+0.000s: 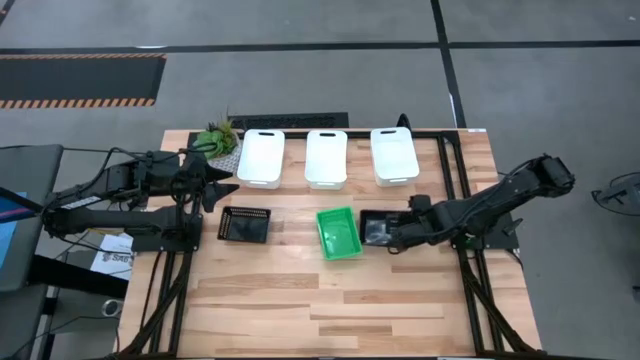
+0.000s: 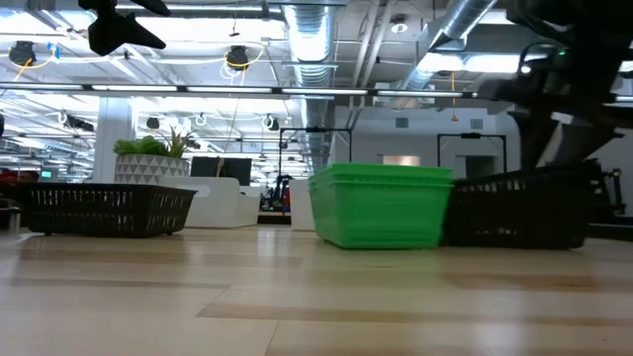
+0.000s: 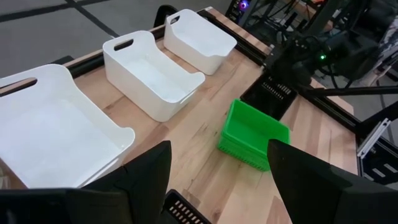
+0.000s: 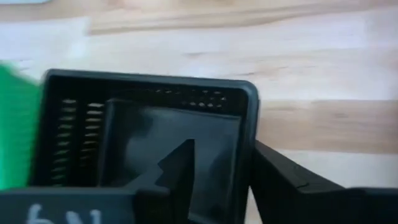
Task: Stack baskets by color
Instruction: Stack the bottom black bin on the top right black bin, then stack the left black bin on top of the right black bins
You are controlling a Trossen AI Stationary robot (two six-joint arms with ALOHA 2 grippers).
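Three white baskets stand in a row along the table's far side. Nearer, a black basket rests on its base at the left. A green basket sits mid-table, with a second black basket just right of it. My right gripper is open and points steeply down over this black basket's right end. One finger is inside the basket and one outside its end wall. My left gripper hangs open above the table's left part, holding nothing. My right gripper straddles the black basket's right end wall from above. The inner finger stands clear of the wall. The outer finger lies close along the wall's outside; whether it touches, I cannot tell. The basket rests flat on the table.
A small potted plant stands at the table's far left corner, beside the leftmost white basket. Black frame rails run along the table's sides. Bare wood lies toward the near edge.
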